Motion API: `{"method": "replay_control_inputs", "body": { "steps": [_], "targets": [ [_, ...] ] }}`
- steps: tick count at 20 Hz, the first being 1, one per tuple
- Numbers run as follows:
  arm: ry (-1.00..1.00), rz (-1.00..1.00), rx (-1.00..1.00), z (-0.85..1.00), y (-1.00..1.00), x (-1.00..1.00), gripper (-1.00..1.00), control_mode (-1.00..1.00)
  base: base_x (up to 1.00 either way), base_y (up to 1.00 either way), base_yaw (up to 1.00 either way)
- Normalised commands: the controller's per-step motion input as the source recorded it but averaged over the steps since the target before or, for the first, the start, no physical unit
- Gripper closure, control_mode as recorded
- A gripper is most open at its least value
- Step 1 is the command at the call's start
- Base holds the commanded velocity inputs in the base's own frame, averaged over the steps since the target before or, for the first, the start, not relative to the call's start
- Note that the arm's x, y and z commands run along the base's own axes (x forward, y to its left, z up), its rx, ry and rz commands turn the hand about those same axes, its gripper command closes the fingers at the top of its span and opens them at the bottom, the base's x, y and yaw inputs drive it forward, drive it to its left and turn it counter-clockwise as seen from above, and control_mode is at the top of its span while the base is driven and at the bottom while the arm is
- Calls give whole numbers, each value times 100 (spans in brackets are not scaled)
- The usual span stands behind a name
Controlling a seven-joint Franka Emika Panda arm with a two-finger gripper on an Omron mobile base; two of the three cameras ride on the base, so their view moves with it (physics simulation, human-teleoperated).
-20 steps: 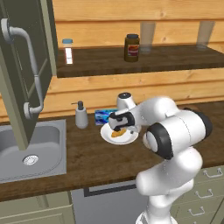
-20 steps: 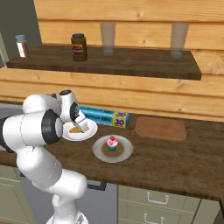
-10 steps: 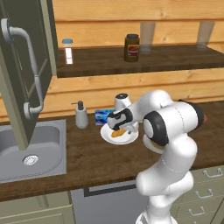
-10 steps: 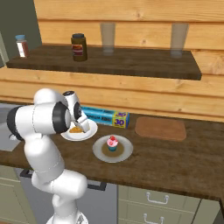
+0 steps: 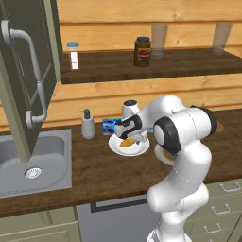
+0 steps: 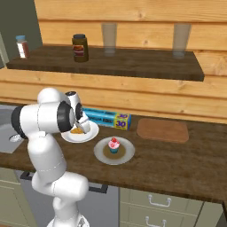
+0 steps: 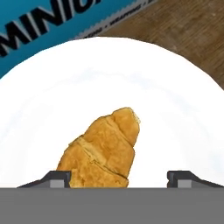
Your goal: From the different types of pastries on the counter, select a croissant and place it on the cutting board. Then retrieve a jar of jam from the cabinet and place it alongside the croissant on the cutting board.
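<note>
The golden croissant [image 7: 103, 151] lies on a white plate [image 7: 175, 109]. My gripper [image 7: 118, 179] hangs open just above it. The fingertips [image 7: 57, 178] stand wide apart, and the croissant sits between them, nearer the left one. From the base, the gripper [image 5: 133, 138] hovers low over the croissant [image 5: 125, 143] on the counter [image 5: 94, 170]. The cutting board [image 6: 162, 130] lies bare to the right. The pink cupcake [image 6: 114, 145] sits on a grey plate [image 6: 126, 156]. The cabinet door [image 5: 23, 71] hangs open at the left. The jar of jam is on the wall shelf.
A blue box [image 6: 106, 119] lies against the wall behind the plate. A soap dispenser [image 5: 87, 125] and a sink [image 5: 52, 156] are to the left. On the wall shelf stand a brown jar [image 6: 80, 47], a shaker [image 5: 73, 54] and two glasses [image 6: 109, 33].
The arm has swung and the gripper has come down closer over the croissant on the white plate. The pastries and plates have not moved.
</note>
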Motion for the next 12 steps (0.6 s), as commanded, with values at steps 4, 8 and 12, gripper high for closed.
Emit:
{"method": "replay_control_inputs", "body": {
  "steps": [4,8,12],
  "targets": [
    [0,0,2,-39,0,0,-100,-100,0,0,0],
    [0,0,2,-47,0,0,-100,-100,0,0,0],
    [-7,0,12,-15,-14,-10,-100,-100,0,0,0]
  ]
}}
